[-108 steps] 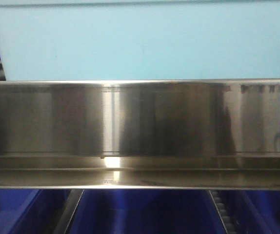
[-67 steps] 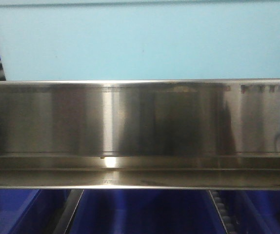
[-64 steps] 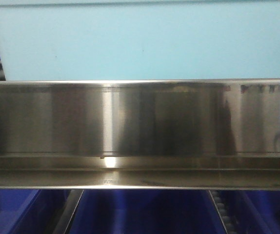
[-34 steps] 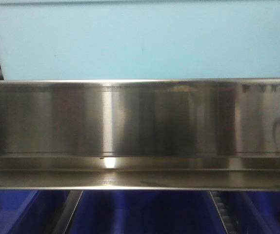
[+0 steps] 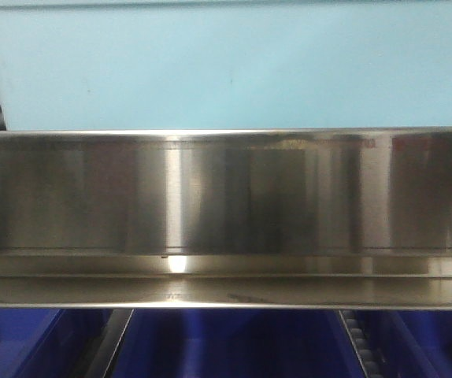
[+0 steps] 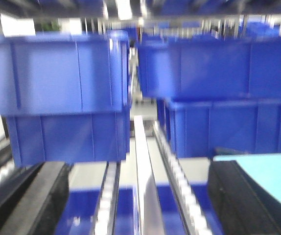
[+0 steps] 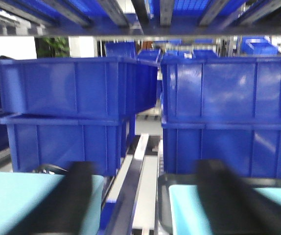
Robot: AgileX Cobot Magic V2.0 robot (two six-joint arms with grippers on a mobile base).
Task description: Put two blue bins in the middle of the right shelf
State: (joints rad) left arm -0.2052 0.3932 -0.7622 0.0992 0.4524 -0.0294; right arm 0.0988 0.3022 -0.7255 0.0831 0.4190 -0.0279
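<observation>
blue bins (image 7: 64,88) sit in two stacks of two on a shelf level, one stack to either side of the centre rail (image 7: 136,156), which keeps the two lanes apart. each upper bin rests on the rim of the one below, so a stack could likely be taken as a pair. roller tracks (image 6: 179,181) run along both sides of the centre rail, probably so that bins slide toward the front. whether this level is the right shelf's middle cannot be told.

the left gripper (image 6: 135,196) faces the stacks with its dark fingers (image 6: 28,196) spread wide, one well out to each side of the centre rail, with nothing held between them. the right gripper (image 7: 148,196) looks the same: two blurred dark fingers apart, straddling the centre rail, empty. both are short of the bins and not touching them. the wide spread suits lining up on a bin wall or rim before closing.

the front camera is filled by a steel shelf beam (image 5: 226,213), with a pale cyan panel (image 5: 226,63) above it and blue below. no gripper shows there. judging from this, no bin is grasped yet, and the next move calls for reaching in squarely.
</observation>
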